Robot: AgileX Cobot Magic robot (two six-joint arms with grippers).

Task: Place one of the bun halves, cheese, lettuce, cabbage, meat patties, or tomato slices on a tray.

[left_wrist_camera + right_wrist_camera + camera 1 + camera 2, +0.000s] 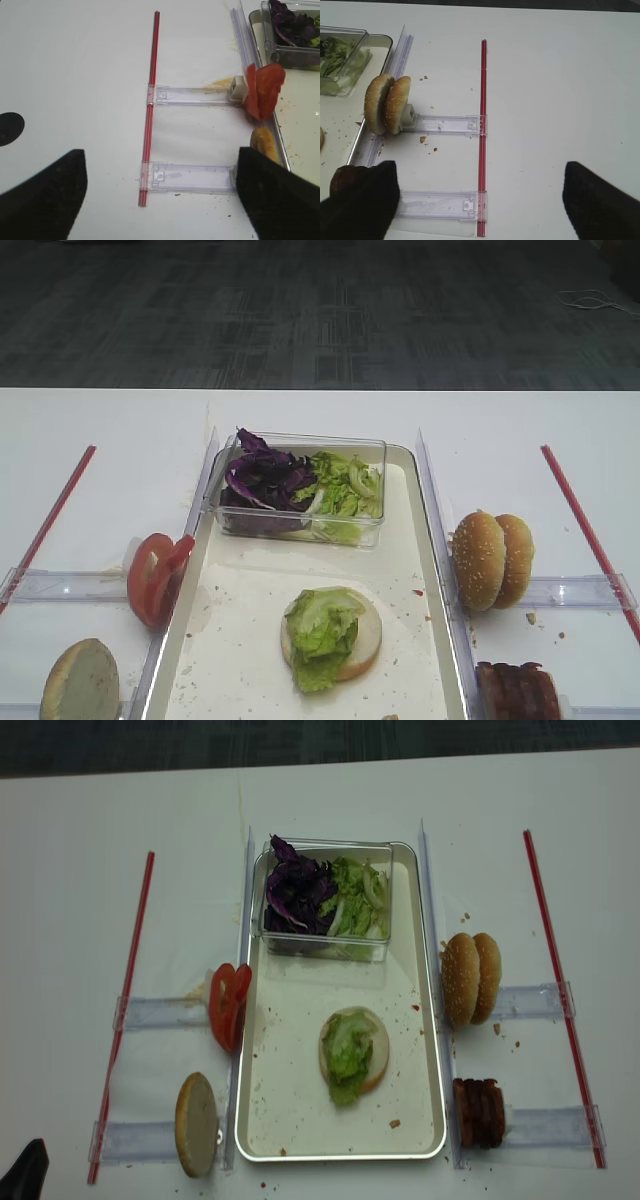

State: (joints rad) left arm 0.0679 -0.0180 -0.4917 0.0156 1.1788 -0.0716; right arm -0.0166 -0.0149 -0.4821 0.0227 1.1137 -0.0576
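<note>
My right fingers [480,200] and my left fingers [160,192] are both spread wide and empty over the white surface [560,90]. On the tray [290,1120], one of the bun halves [372,1042] lies cut face up with lettuce [347,1055] on top. Farther back in the tray, a clear tub [370,450] holds purple cabbage [262,478] and more green leaves.

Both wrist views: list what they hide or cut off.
- Right wrist view: meat patties mostly covered by the left dark finger; tray cut off by the left edge.
- Left wrist view: bun half partly behind the right finger; clear tub cropped at the corner.
- Cheese: not seen anywhere.
</note>
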